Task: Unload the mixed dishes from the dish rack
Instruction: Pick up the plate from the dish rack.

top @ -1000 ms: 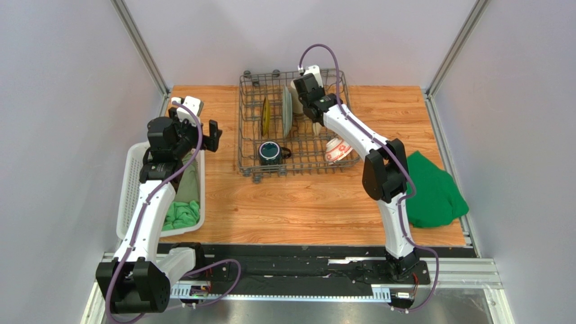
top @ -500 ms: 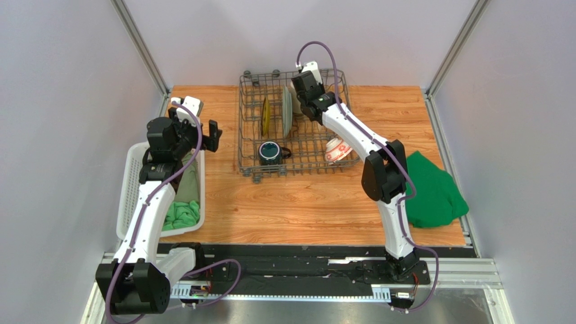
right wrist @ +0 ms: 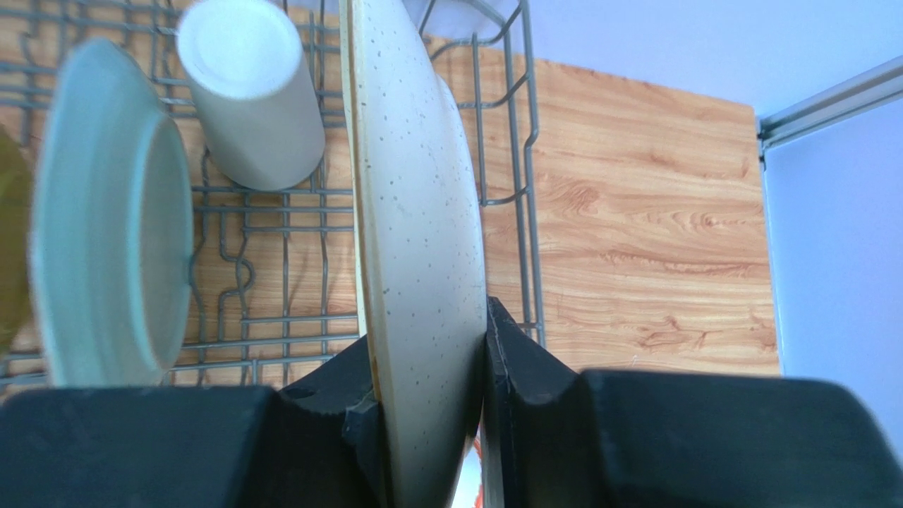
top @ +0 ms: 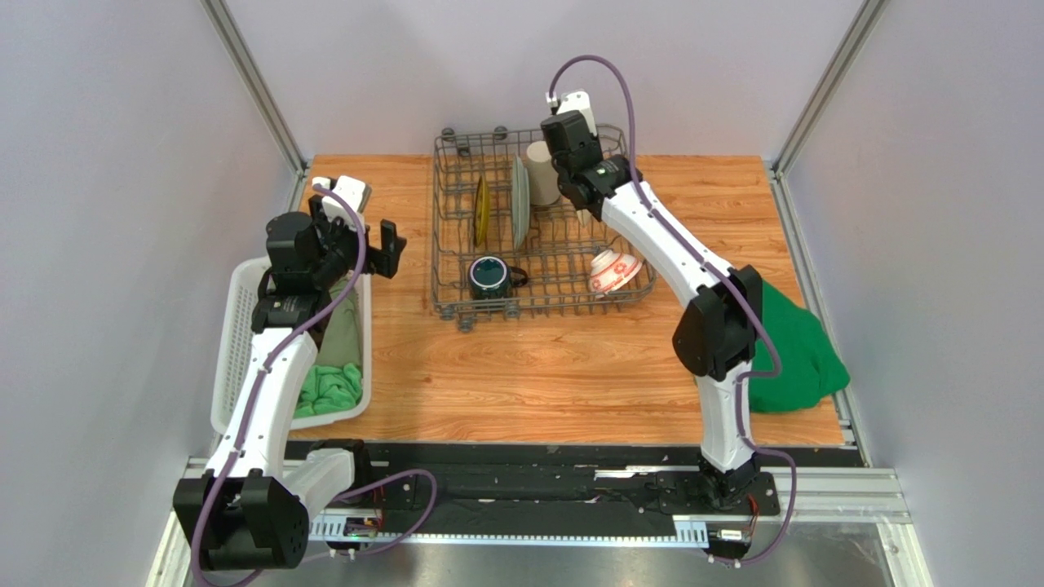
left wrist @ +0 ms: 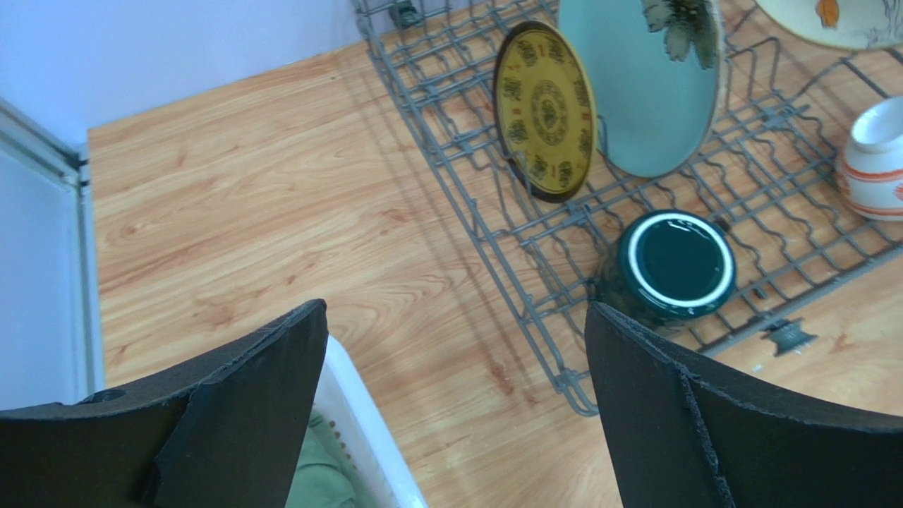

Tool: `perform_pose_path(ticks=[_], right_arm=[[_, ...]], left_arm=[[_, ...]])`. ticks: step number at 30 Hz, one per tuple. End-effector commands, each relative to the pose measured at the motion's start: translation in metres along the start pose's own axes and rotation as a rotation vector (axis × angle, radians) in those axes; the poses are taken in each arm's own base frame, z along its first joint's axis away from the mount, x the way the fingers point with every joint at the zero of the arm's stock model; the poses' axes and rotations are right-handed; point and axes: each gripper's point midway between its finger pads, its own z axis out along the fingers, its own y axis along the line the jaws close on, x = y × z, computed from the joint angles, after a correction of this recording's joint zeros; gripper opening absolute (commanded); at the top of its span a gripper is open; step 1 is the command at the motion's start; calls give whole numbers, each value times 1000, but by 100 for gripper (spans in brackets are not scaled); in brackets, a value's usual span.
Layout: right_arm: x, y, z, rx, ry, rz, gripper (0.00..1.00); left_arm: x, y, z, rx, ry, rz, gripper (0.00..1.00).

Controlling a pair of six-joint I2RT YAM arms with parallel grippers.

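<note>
The dark grey dish rack (top: 436, 232) stands at the back of the table. My right gripper (top: 576, 165) is shut on the rim of the cream plate (right wrist: 419, 243) and holds it upright above the rack's back right part (right wrist: 521, 159). The cream plate's edge also shows in the left wrist view (left wrist: 837, 16). In the rack are the pale green plate (top: 521, 199), the yellow patterned plate (top: 482, 208), the beige tumbler (top: 539, 171), the dark teal mug (top: 489, 275) and the red-and-white bowl (top: 610, 272). My left gripper (top: 362, 232) is open and empty, left of the rack.
A white slatted basket (top: 233, 355) with green cloths (top: 331, 385) sits at the table's left edge, under my left arm. Another green cloth (top: 790, 349) lies at the right edge. Grey walls and metal posts enclose the table.
My right gripper has lifted the cream plate, uncovering the tumbler. The left arm has not moved.
</note>
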Motion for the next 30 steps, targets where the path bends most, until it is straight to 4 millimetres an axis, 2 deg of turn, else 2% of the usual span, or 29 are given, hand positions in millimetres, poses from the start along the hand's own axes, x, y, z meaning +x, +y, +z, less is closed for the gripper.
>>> perform_pose_path(ticks=[1,2,3,5,6,8,9,11,12,13,15,16,18,19,21,22,23,25,26,28,29,30], right_arm=[[-92,-49,-80,-38,-251,168,0],[-90,-50,-83,-48,-246,162,0],[-94,-57,-96,-63,-262,172,0],[-89,-54,-105,-119,-249,155,0],[-92,-60,-117,-136,-263,163,0],[-86,-53,-128,-209,-251,144,0],[-88,-58,-140,-235,-266,150,0],[-77,-47,-149,-322,-243,127,0],[-73,-45,-154,-351,-237,122,0],[-68,-41,-165,-409,-238,116,0],[-61,-35,-175,-478,-244,100,0],[-62,-32,-189,-536,-261,98,0],[-49,-25,-195,-594,-243,84,0],[-48,-29,-202,-606,-262,58,0],[-34,-20,-207,-670,-243,34,0],[-33,-23,-218,-691,-260,27,0],[-21,-20,-217,-708,-234,17,0],[-13,-15,-229,-777,-235,8,0],[-10,-19,-238,-793,-243,20,0],[8,-13,-244,-859,-206,25,0],[11,-18,-251,-874,-212,41,0],[24,-13,-252,-911,-185,33,0]], left_arm=[[-27,-22,-8,125,-53,45,98],[-27,-24,-8,144,-53,55,98],[-29,-30,-10,177,-60,60,98],[-32,-36,-13,207,-72,81,98],[-34,-42,-16,238,-80,88,98],[-36,-46,-20,262,-86,103,98],[-42,-51,-23,289,-97,113,98],[-44,-56,-28,316,-97,127,98],[-52,-61,-32,346,-114,139,98],[-54,-65,-36,364,-114,144,97],[-62,-75,-43,413,-132,150,97],[-64,-79,-46,430,-132,147,97],[-70,-83,-52,453,-142,149,97],[-70,-94,-55,488,-137,152,97],[-70,-101,-60,499,-135,163,97],[-70,-102,-61,496,-135,168,97],[-66,-103,-60,488,-128,170,97],[-62,-102,-61,474,-124,180,97],[-57,-101,-59,461,-114,181,97],[-52,-99,-58,447,-104,185,97],[-48,-98,-56,438,-94,181,97],[-46,-97,-56,434,-90,181,97]])
